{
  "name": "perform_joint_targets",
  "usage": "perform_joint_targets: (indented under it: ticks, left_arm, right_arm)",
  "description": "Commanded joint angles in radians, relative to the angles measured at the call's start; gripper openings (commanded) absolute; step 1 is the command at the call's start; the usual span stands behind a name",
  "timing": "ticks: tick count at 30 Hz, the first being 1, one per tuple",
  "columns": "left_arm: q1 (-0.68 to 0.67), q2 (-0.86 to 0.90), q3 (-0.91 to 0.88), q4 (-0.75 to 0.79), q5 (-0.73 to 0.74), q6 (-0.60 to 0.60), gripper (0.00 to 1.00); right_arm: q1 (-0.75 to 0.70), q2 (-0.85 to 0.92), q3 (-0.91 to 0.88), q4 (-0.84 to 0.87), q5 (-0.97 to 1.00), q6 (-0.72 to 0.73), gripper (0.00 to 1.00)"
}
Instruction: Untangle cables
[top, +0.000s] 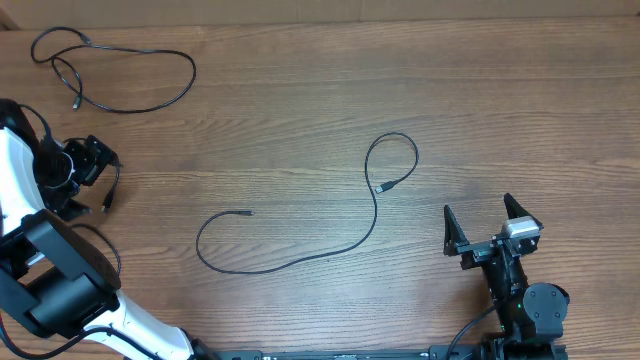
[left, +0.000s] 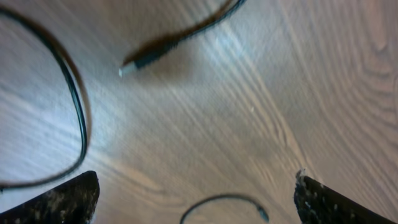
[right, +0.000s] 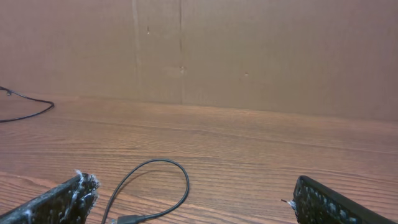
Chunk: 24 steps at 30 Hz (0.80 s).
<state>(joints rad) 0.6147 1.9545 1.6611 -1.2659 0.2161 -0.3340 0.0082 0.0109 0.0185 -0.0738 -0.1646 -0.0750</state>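
Black thin looped cable (top: 88, 41) lies upper left on my brown wooden desk (top: 300, 90); another black snaking cable (top: 376, 212) sits centre. I see left tool (left: 196, 186) and right tool (top: 478, 212) both released, empty.

The left arm (top: 55, 275) is folded up along the left edge, and the left gripper (top: 93, 165) at its end is spread wide, with its fingers (left: 62, 199) way out in the bottom corners of the wrist cam. The right arm (top: 525, 300) sits at the lower right. The right gripper (top: 482, 222) points away from its base, jaws wide apart too.
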Motion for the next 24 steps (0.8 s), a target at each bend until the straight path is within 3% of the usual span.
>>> perform_joint_targets:
  ticks: [1,6,13,24]
  left_arm:
    - [-0.006,0.009,-0.001,-0.043,0.021,-0.043,1.00]
    - [-0.006,0.009,-0.001,-0.103,0.004,-0.073,1.00]
    - [-0.005,0.009,-0.025,-0.106,-0.256,-0.268,0.99]
    - [-0.004,0.009,-0.218,0.152,-0.272,-0.276,1.00]
  right_arm:
    - [0.003,-0.008,-0.010,0.005,0.007,-0.002,1.00]
    - [0.003,-0.008,-0.010,0.005,0.007,-0.002,1.00]
    - [0.003,-0.008,-0.010,0.005,0.007,-0.002,1.00]
    - [0.003,-0.008,-0.010,0.005,0.007,-0.002,1.00]
